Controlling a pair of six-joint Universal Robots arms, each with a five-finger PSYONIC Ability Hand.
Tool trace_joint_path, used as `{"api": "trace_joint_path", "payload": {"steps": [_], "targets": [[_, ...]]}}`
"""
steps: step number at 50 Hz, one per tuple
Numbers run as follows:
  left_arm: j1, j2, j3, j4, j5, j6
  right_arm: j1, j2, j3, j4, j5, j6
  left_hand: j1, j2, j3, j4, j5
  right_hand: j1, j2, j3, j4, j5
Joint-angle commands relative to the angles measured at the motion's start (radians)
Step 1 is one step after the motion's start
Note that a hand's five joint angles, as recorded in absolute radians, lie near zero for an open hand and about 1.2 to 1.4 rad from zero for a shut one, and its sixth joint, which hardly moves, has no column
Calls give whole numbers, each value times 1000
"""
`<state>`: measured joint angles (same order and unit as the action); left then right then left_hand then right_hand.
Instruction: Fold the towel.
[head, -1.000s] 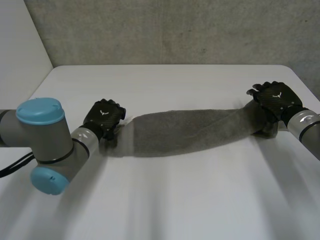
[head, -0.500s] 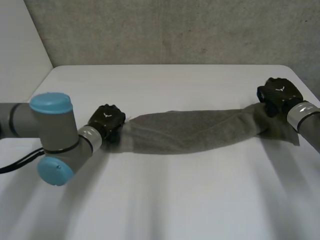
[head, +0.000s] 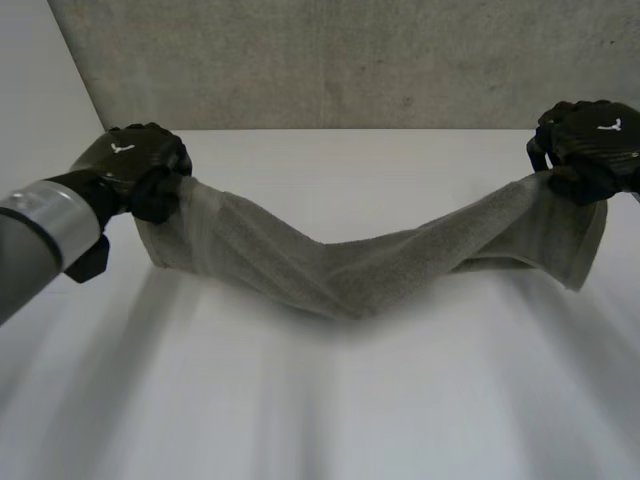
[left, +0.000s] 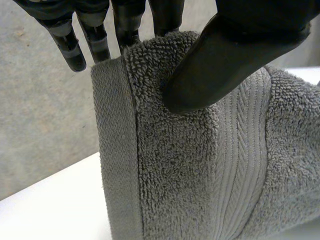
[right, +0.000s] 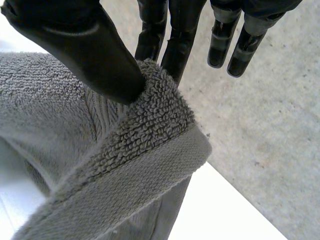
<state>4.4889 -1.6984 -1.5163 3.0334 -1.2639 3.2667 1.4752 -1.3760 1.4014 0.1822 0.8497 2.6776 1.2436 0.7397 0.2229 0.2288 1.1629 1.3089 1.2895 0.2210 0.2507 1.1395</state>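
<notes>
- The grey towel (head: 350, 265) hangs stretched from left to right over the worktop (head: 400, 420). Its middle sags low, and I cannot tell if it touches.
- My left hand (head: 135, 165) pinches the left end's top edge between thumb and fingers. My right hand (head: 590, 145) clamps the right end likewise.
- I judge this to be the lift before a fold. Next, both ends should travel together and lay the cloth down doubled, corners matched.
</notes>
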Motion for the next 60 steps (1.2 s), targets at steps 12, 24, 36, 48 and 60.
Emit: {"api": "trace_joint_path", "payload": {"steps": [12,24,36,48,60], "targets": [[62,-281,120,5,42,-33,63,245,-126,-81,-49,-8,153,657,-48,-54,59,87,107,-46,-76,82],[32,-498,291,22,-130,-36,174,437,-183,-408,285,-22,-962,-458,-48,-54,-1056,-1134,-1115,-46,-76,-1139],[23,-284,95,169,-174,-24,157,210,54,-406,295,-18,-1033,-529,-48,-54,-1127,-1134,-1115,-46,-76,-1139],[-7,-89,-154,182,-20,42,70,103,245,-337,129,-147,-983,-479,-48,-54,-1077,-1134,-1115,-46,-76,-1139],[-5,-47,-321,185,-5,246,-16,224,228,-208,101,-337,-901,-397,-48,-54,-995,-977,-958,-46,-76,-983]]}}
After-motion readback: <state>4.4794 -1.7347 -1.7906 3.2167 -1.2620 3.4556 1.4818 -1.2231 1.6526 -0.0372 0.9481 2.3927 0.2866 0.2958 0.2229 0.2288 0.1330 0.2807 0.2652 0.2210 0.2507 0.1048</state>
